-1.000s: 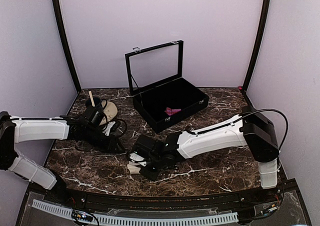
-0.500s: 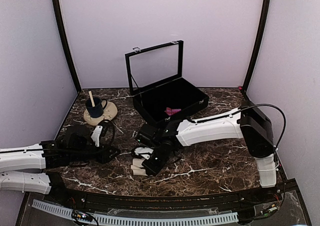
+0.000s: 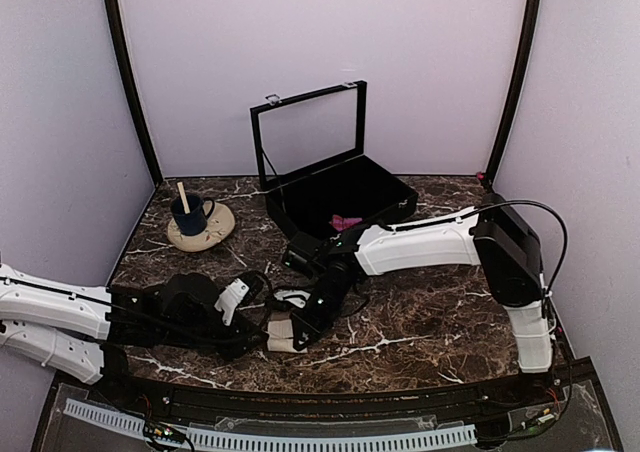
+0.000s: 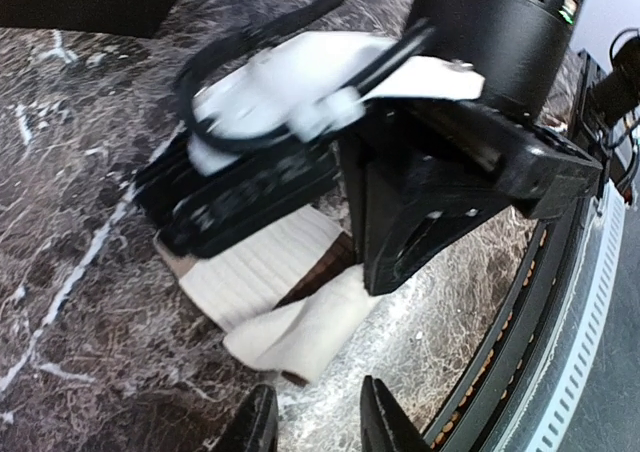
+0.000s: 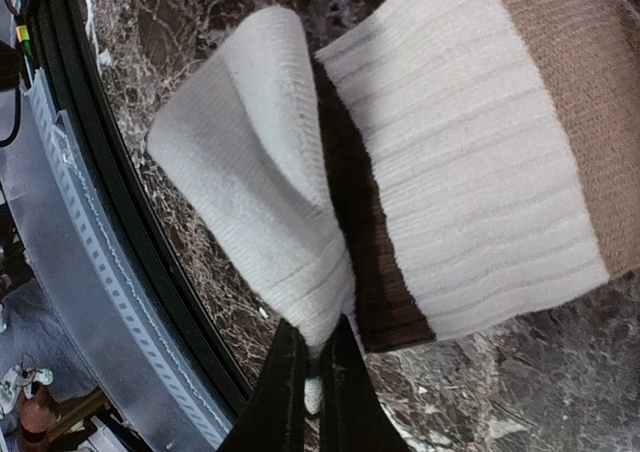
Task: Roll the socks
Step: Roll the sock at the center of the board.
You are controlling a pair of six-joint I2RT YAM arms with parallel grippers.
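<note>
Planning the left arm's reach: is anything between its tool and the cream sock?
Nothing visible lies between the left tool and the cream sock, only bare marble tabletop. The right tool pinches the sock's folded flap and its body hangs over the sock's far part, so a deeper reach could meet it.

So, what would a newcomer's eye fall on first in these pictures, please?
Most likely the cream sock lying front and centre, with the right hand pinching its loose fold and the left hand open just beside it. After that, the open black case at the back, with a pink sock lying inside it.
</note>
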